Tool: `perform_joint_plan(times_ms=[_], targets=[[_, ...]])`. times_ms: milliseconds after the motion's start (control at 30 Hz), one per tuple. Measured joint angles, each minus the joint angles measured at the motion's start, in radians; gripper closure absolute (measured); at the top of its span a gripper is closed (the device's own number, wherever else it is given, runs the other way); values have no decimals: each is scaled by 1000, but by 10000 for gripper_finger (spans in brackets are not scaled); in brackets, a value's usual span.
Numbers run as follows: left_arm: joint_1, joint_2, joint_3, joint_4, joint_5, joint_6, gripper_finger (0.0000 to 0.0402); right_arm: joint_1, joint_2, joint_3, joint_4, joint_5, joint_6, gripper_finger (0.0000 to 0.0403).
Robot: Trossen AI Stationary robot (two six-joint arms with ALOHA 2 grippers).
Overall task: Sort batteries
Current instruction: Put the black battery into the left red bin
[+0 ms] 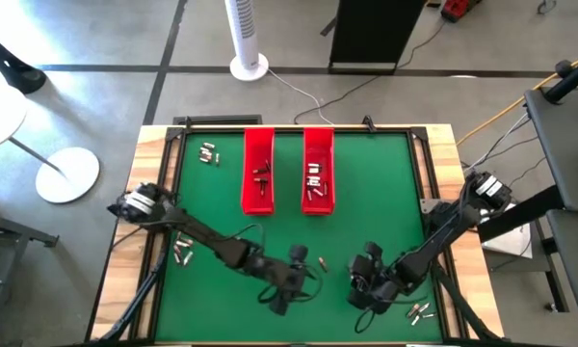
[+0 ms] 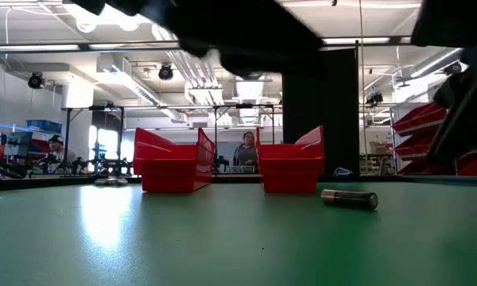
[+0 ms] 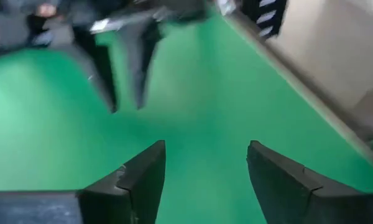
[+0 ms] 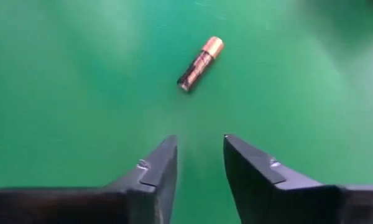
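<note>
A single battery [image 1: 322, 261], dark with a coppery end, lies on its side on the green mat [image 1: 385, 183], between my two grippers. It also shows in the right wrist view as a battery [image 4: 200, 63] and in the low view as a battery [image 2: 350, 199]. My right gripper [image 4: 199, 155] hangs open just short of it, with nothing between the fingers. From the left side, my left gripper [image 3: 205, 165] stands open and empty over the mat. More batteries lie in small groups at the far left [image 1: 209, 152], the near left [image 1: 183, 251] and the near right [image 1: 422, 310].
Two long red trays [image 1: 258, 172] [image 1: 318, 172] stand side by side at the far middle of the mat, with a few batteries inside. A wooden frame [image 1: 154, 173] borders the table. Beyond the table, a person [image 2: 245, 151] shows in the room.
</note>
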Motion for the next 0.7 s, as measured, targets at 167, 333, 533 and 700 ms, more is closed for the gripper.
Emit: perform_joint_plan(times_ms=[167, 333, 533, 700], targets=[[39, 81, 102, -107, 10, 84, 162, 38, 41, -1, 54, 30, 20, 250], [88, 129, 142, -229, 77, 114, 151, 66, 65, -1, 75, 39, 56, 235], [144, 156, 150, -223, 162, 111, 163, 79, 115, -2, 137, 77, 86, 232], [146, 180, 113, -256, 247, 109, 195, 81, 172, -2, 232, 77, 85, 242]])
